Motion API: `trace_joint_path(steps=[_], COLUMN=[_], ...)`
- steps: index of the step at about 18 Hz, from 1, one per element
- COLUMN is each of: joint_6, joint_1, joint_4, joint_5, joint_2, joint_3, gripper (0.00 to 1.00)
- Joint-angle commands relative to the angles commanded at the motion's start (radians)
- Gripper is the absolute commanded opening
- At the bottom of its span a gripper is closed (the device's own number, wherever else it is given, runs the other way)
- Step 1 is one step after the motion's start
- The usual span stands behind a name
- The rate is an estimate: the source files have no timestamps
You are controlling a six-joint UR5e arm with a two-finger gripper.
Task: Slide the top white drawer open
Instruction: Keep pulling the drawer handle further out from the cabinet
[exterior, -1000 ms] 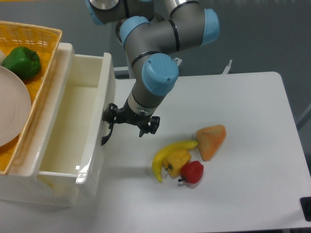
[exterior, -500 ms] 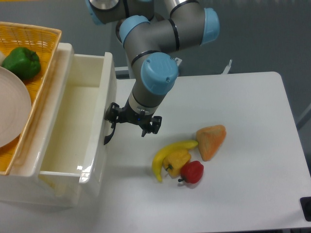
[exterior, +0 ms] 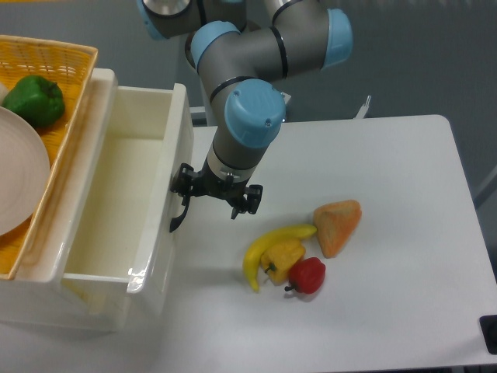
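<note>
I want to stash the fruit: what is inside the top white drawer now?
The top white drawer looks empty: bare white floor and walls. Its rear part lies hidden beneath the yellow basket.

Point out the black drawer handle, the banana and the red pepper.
black drawer handle (exterior: pixel 178 216), fixed camera, lower curved end.
banana (exterior: pixel 268 242), fixed camera, middle of its curve.
red pepper (exterior: pixel 308 274), fixed camera, centre of its body.

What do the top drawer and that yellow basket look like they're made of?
The top white drawer looks like glossy moulded plastic: smooth walls with bright glints at the front corner. The yellow basket appears to be woven wicker or plastic weave; its lattice pattern shows.
</note>
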Motion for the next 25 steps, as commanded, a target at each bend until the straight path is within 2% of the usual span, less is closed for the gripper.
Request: trace_joint_path(steps=[25], joint_6=[0.008], joint_1=[0.055], joint_4=[0.000], joint_5=[0.005], joint_2=[-0.003], joint_3=[0.003], gripper=[1.00])
